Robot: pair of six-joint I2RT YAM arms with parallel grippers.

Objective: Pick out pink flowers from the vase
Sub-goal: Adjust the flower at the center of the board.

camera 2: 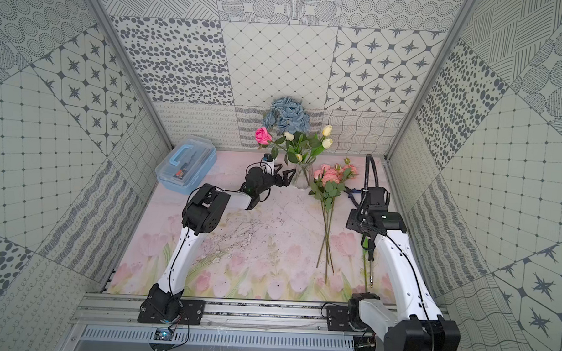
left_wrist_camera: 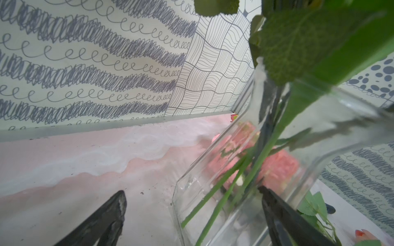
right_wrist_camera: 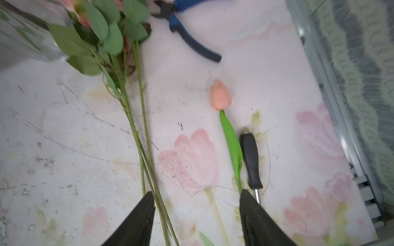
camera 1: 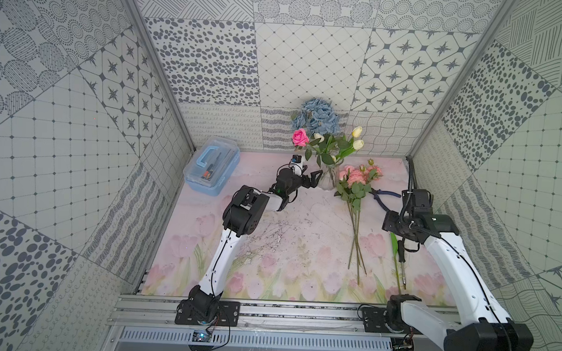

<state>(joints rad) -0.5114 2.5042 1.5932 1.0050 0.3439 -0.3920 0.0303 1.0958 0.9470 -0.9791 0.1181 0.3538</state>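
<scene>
**Inspection: one pink rose in the vase, other pink flowers on the table**

The vase stood near the middle of the table's far edge. It held one pink rose, leaning to its left side, together with the blue hydrangea and the cream tulips.

A bunch of pink flowers lay flat on the table just right of the vase, heads toward the far edge and stems pointing to the near edge. A salmon-pink bud lay alone nearer the right edge, its green leaf beside a black-handled screwdriver. Blue-handled pliers lay beyond the bud, toward the far edge.

The left tool sat low at the vase's left side with its jaws spread wide. In the left wrist view the glass base lay partly between the fingers, with no grip on it.

The right tool hovered over the lone bud and the screwdriver with its jaws apart, holding nothing. One fingertip covered the bud's stem end.

A blue-lidded plastic box occupied the far left corner.
</scene>
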